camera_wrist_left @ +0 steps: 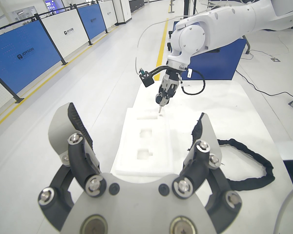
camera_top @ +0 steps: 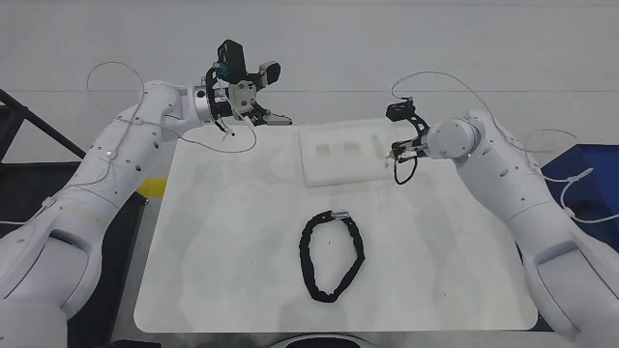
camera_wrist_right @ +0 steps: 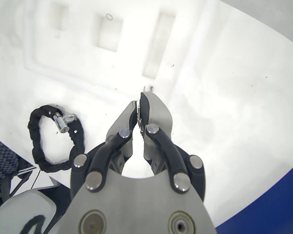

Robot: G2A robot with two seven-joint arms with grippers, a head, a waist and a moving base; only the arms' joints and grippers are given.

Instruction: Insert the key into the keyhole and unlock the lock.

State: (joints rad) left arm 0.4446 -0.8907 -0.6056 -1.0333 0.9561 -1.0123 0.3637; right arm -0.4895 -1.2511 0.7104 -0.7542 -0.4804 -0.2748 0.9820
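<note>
While the chain lock (camera_top: 332, 254) lies looped on the table (camera_top: 213, 251) in front of the foam tray (camera_top: 324, 169), its silver cylinder (camera_wrist_right: 60, 124) towards the tray, the key (camera_wrist_right: 144, 88) is pinched in the right gripper (camera_wrist_right: 139, 103) above the tray's right end. The left gripper (camera_wrist_left: 136, 112) is held wide apart, raised by the table's far edge, left of the tray.

The key (camera_wrist_right: 144, 88) is largely hidden inside the right gripper (camera_wrist_right: 138, 99); in the top view the lock's (camera_top: 338, 216) keyhole cannot be made out.
</note>
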